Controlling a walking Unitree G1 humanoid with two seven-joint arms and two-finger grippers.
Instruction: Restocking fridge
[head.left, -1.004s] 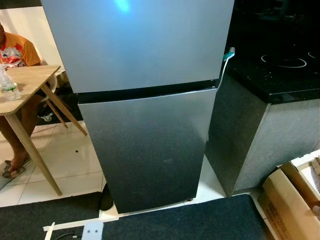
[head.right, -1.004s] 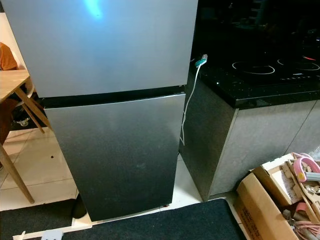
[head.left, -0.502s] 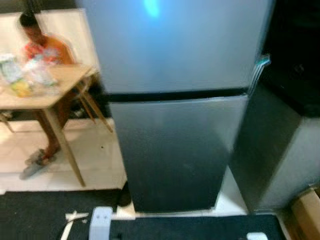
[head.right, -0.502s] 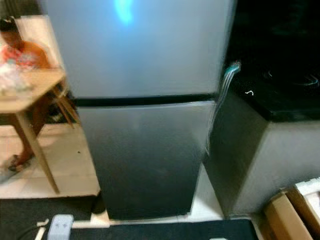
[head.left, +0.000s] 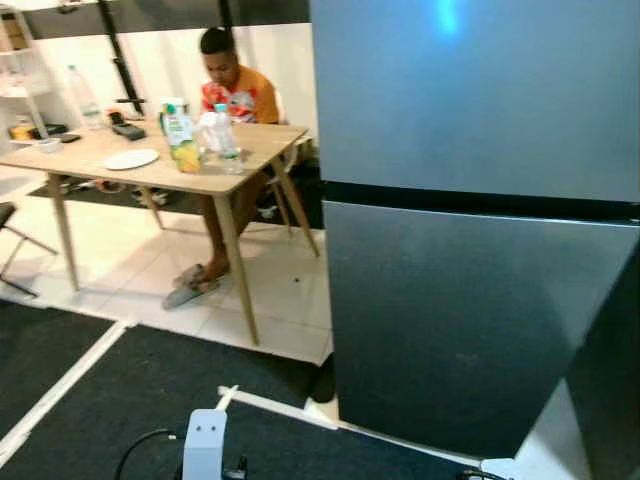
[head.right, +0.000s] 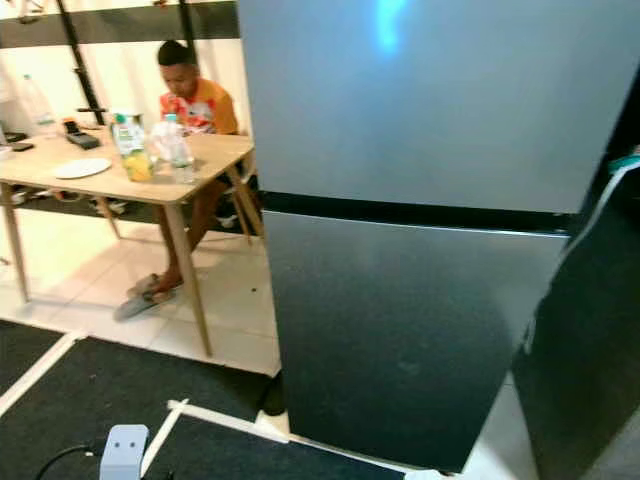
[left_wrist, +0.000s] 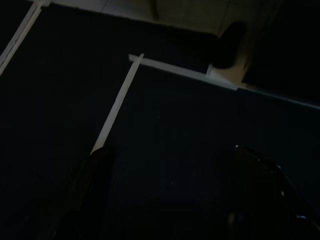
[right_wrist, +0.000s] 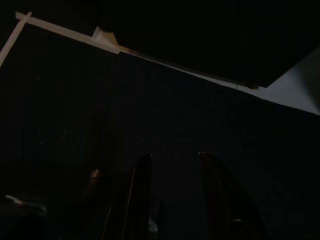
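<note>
Left eye view has the two-door grey fridge (head.left: 470, 230) standing shut on the right, upper door above lower, its foot at the edge of a dark floor mat (head.left: 110, 400) crossed by white tape. To its left a person (head.left: 235, 90) in an orange shirt sits behind a wooden table (head.left: 150, 170) that carries a white plate (head.left: 131, 159), a juice carton (head.left: 181, 140) and a clear bottle (head.left: 224, 135) close together. Both arms hang idle over the mat: the left end effector (left_wrist: 175, 195) has its fingers set wide apart, the right end effector (right_wrist: 175, 195) a narrower gap, each holding nothing.
</note>
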